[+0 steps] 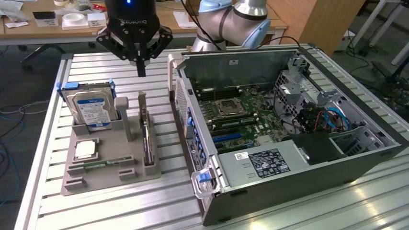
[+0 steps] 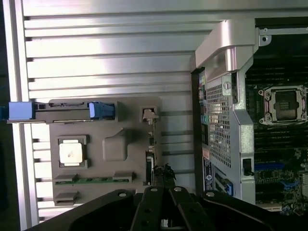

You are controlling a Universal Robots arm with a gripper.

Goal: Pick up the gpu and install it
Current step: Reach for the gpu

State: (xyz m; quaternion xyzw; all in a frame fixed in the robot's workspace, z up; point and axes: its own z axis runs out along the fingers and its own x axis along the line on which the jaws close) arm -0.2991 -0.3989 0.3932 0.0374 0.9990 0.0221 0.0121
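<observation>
Note tool (image 1: 141,72) clenched on nothing, hanging over the slatted surface (image 1: 96,67) at 12 o'clock from the gpu (image 1: 148,139) in the exterior view. Find gpu standing on edge in the grey holder (image 1: 108,179), untouched, apart from the tool, with blue-labelled hard drive (image 1: 91,110) at 10 o'clock and open computer case (image 1: 307,182) at 3 o'clock.

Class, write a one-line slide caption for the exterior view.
Shut gripper hovers above the gpu, which stands on edge in the grey parts holder beside the open computer case.
</observation>
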